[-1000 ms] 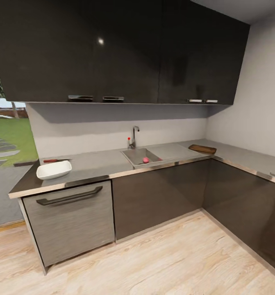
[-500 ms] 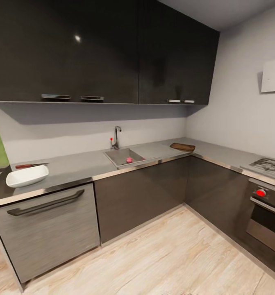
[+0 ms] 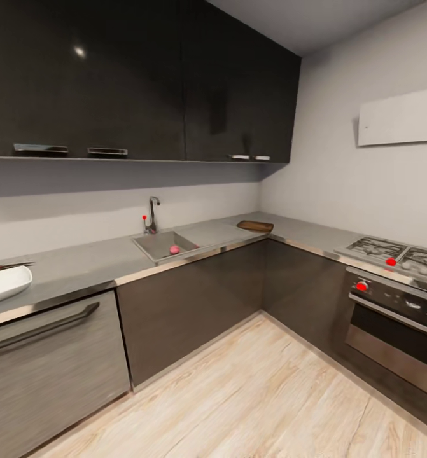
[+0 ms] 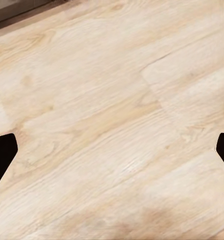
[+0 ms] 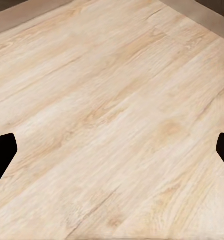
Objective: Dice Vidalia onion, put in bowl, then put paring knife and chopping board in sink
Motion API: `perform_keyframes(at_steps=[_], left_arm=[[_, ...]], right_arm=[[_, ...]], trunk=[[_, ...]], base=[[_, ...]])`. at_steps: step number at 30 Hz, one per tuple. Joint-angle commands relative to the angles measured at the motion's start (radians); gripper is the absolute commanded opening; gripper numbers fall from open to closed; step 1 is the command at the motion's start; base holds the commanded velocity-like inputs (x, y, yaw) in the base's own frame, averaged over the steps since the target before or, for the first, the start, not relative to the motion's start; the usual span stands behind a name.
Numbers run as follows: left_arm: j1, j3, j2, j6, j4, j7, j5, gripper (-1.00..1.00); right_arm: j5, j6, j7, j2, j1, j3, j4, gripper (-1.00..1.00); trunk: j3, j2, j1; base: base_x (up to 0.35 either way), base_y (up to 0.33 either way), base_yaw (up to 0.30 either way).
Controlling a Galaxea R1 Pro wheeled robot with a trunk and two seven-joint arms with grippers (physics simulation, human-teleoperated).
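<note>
Left wrist fingers spread wide over floor.

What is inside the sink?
Inside the sink sits the small pinkish Vidalia onion, near the front wall. The basin floor just behind that front wall is hidden by the rim, so anything lying there cannot be seen.

The glossy white squarish bowl on the long grey table is cut off by the head view's left edge. Just behind it, the slim red-handled paring knife is also cropped there, its blade too small to make out. The small pinkish-red onion in the grey steel sink is a mere blur. Each hand's dark fingertips are clipped by the wrist views' sides.
</note>
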Motion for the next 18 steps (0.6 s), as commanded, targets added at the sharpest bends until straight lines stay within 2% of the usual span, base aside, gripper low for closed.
perform_keyframes(at_steps=[1, 13, 18], left_arm=[[0.000, 0.001, 0.000, -0.002, -0.001, 0.000, 0.002, 1.00], [0.000, 0.001, 0.000, -0.002, -0.001, 0.000, 0.002, 1.00], [0.000, 0.001, 0.000, -0.002, -0.001, 0.000, 0.002, 1.00]], right_arm=[[0.000, -0.003, -0.003, 0.000, -0.001, 0.000, 0.001, 1.00], [0.000, -0.003, -0.003, 0.001, -0.001, 0.000, 0.001, 1.00], [0.000, -0.003, -0.003, 0.001, -0.001, 0.000, 0.002, 1.00]], trunk=[[-0.001, -0.001, 0.000], [-0.001, -0.001, 0.000], [-0.001, -0.001, 0.000]], base=[[0.000, 0.000, -0.279], [0.000, 0.000, -0.272], [0.000, 0.000, -0.085]])
